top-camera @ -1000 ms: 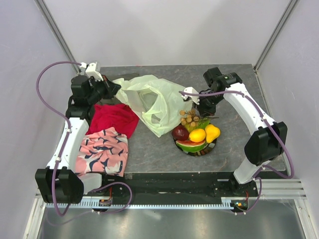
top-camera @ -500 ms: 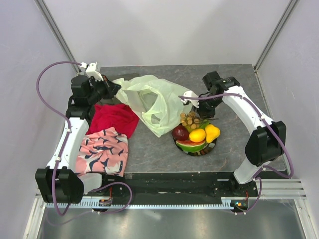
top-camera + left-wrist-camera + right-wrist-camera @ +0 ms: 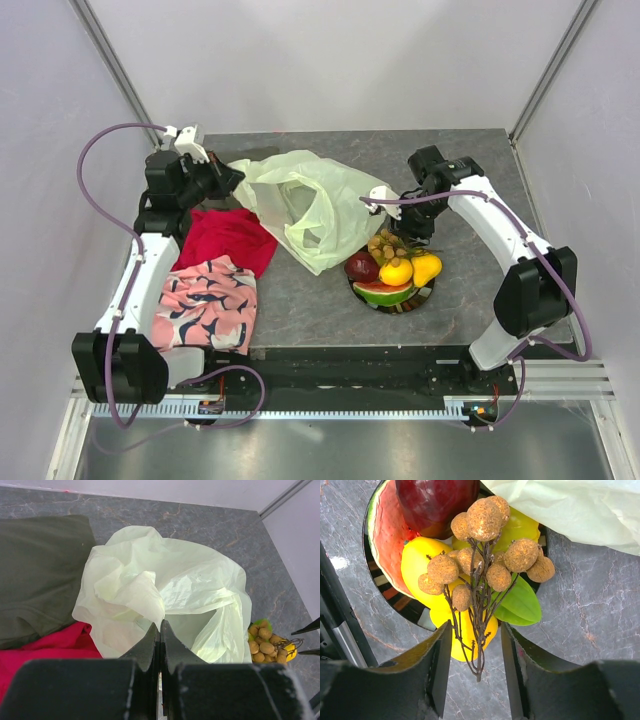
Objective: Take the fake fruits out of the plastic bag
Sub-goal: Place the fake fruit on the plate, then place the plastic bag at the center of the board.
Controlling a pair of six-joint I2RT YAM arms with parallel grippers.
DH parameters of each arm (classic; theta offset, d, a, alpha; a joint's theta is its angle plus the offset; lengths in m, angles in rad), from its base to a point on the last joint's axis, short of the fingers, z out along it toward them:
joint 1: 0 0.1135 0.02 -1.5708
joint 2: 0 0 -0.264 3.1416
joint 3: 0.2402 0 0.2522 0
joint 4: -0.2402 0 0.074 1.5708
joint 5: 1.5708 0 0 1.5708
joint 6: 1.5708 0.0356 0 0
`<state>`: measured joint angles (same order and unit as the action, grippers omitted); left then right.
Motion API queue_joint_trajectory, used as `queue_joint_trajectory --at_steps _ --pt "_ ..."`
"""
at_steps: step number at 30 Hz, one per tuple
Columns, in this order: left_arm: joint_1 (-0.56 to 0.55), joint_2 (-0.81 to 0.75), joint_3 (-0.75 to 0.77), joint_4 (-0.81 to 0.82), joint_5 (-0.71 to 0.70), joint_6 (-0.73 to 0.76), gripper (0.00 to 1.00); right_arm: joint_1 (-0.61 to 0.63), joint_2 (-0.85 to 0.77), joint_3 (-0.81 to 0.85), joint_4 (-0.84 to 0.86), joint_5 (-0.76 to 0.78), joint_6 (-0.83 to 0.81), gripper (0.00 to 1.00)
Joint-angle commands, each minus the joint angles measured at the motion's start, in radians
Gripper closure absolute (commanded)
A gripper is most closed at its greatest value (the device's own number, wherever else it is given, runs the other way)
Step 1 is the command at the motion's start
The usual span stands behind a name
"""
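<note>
Grey table (image 3: 300, 300): left tool (image 3: 160, 630) pinches the bag (image 3: 190, 580) rim, likely anchoring it. Right tool (image 3: 476, 645) stands spread astride the longans (image 3: 485, 555), apparently released atop the plate's (image 3: 407, 611) fruits (image 3: 417, 562).

We are in a robotics lab — a closed test cell. Plain pale panels (image 3: 350, 60) wall in a grey table (image 3: 310, 300); a left arm (image 3: 135, 280) and a right arm (image 3: 495, 225) rise from a metal rail (image 3: 340, 410), purple cables (image 3: 82, 163) looping — beside glossy fake fruits (image 3: 395, 272).
</note>
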<state>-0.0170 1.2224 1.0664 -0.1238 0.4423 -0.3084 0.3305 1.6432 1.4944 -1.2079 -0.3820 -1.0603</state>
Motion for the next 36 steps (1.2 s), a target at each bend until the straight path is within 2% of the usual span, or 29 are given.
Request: queue_joint_trajectory --at_steps 1,3,6,8,9,13,15,18,21,25,28,32,36 --pt "0.005 0.003 0.021 0.047 0.019 -0.037 0.98 -0.002 -0.029 0.058 -0.018 0.011 0.006 0.47" --pt "0.005 0.006 0.021 0.049 0.021 -0.038 0.98 -0.004 -0.026 0.101 -0.018 0.02 0.023 0.45" --pt "0.005 0.009 0.024 0.062 0.033 -0.041 0.98 -0.002 -0.02 0.148 -0.01 0.031 0.051 0.35" --pt "0.005 0.026 0.035 0.07 0.044 -0.047 0.98 -0.004 -0.014 0.17 0.05 0.058 0.121 0.16" --pt "0.005 0.035 0.056 0.084 0.047 -0.049 0.99 -0.002 -0.011 0.176 0.076 0.071 0.158 0.03" --pt "-0.003 0.171 0.191 0.107 0.078 -0.069 0.98 -0.004 -0.023 0.152 0.321 0.193 0.388 0.02" --pt "-0.014 0.227 0.309 0.11 0.079 -0.09 0.98 -0.004 -0.026 0.133 0.425 0.258 0.442 0.02" --pt "-0.061 0.354 0.489 0.11 0.09 -0.091 0.98 -0.004 -0.014 0.138 0.511 0.358 0.548 0.02" --pt "-0.113 0.456 0.664 0.118 0.082 -0.066 0.98 -0.004 0.006 0.159 0.528 0.443 0.589 0.02" --pt "-0.182 0.541 0.847 0.147 0.084 -0.003 0.98 -0.004 -0.003 0.144 0.544 0.472 0.609 0.02" --pt "-0.23 0.568 0.891 0.15 0.081 0.038 0.98 -0.005 -0.025 0.112 0.57 0.515 0.632 0.02" --pt "-0.258 0.554 0.848 0.115 0.078 0.083 0.98 -0.004 -0.036 0.066 0.619 0.613 0.655 0.02" --pt "-0.261 0.502 0.712 0.075 0.026 0.092 0.82 -0.004 -0.04 0.035 0.63 0.65 0.658 0.02"
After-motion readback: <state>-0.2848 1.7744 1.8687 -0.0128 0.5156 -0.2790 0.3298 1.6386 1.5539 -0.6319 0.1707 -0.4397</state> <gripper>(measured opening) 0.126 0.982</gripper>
